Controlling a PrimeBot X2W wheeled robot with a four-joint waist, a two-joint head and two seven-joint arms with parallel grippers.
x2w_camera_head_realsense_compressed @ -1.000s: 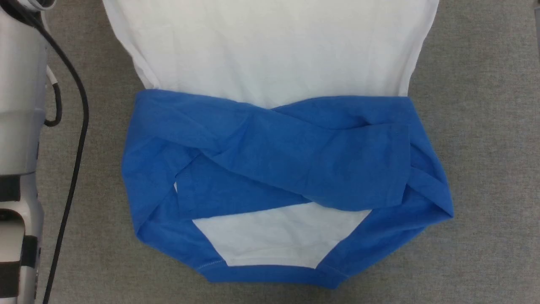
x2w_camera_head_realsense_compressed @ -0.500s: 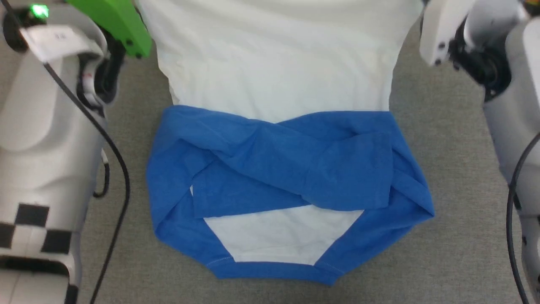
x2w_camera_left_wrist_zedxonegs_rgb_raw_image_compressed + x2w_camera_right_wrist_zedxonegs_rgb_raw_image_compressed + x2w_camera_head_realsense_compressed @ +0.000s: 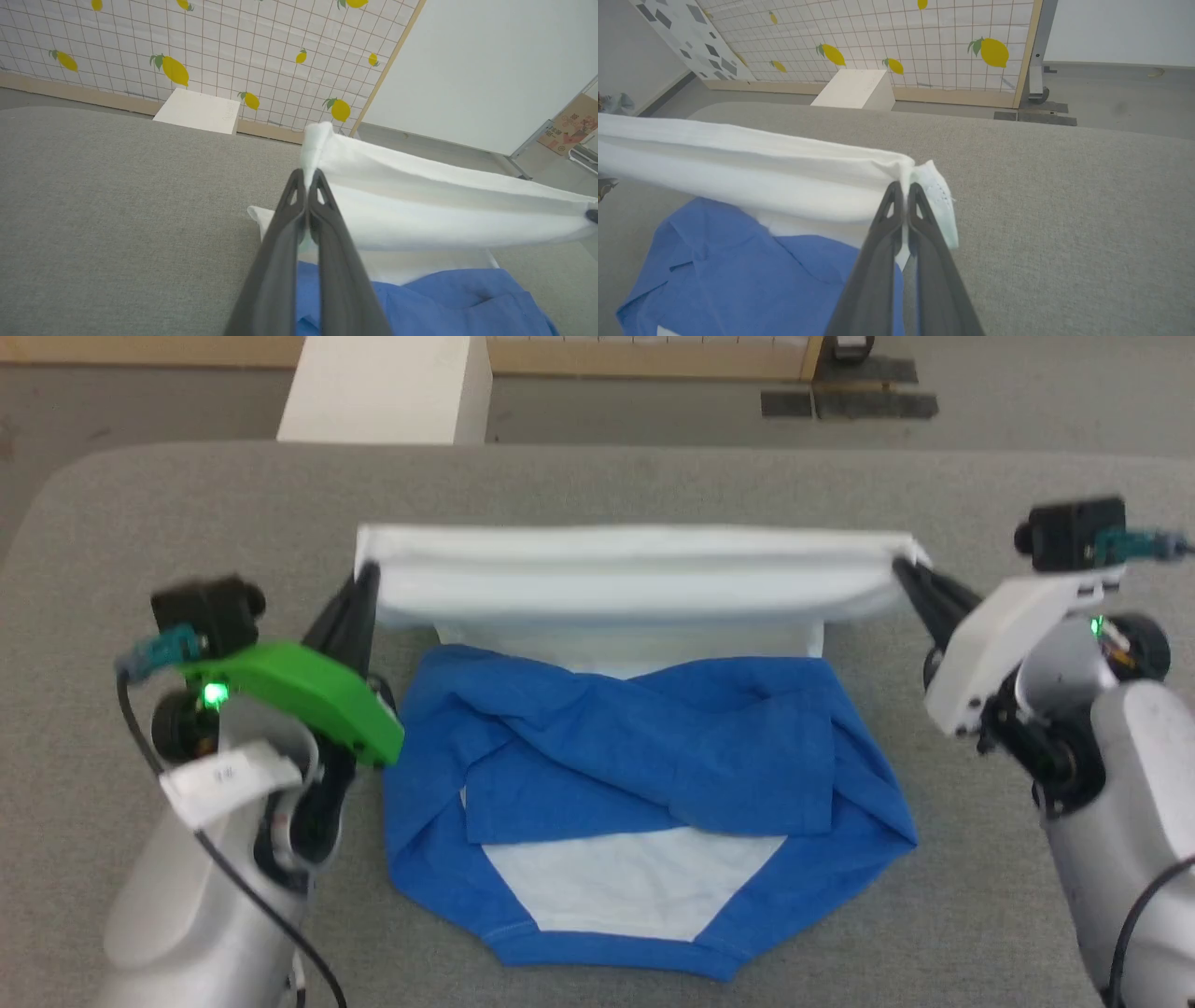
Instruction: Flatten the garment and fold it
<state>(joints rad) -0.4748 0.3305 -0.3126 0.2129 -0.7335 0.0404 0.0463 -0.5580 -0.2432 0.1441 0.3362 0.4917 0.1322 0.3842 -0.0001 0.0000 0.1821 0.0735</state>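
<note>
The garment [image 3: 635, 756] lies on the grey table [image 3: 121, 541], its blue sleeves crossed over the white body near me. Its white hem edge [image 3: 635, 569] is lifted off the table and stretched between both grippers. My left gripper [image 3: 366, 574] is shut on the hem's left corner [image 3: 314, 140], seen pinched between the dark fingers [image 3: 299, 219]. On the other side my right gripper [image 3: 904, 565] is shut on the right corner [image 3: 924, 177]. The lifted white band [image 3: 752, 163] hangs over the blue sleeves [image 3: 738, 270].
Beyond the table's far edge stand a white box [image 3: 387, 387] on the floor and a tiled wall with lemon prints [image 3: 187, 46]. Bare grey table [image 3: 1064, 210] extends to the left, to the right and behind the garment.
The head camera has tilted up, so the picture has shifted. Both grippers now show, holding the white hem raised and taut above the table.
</note>
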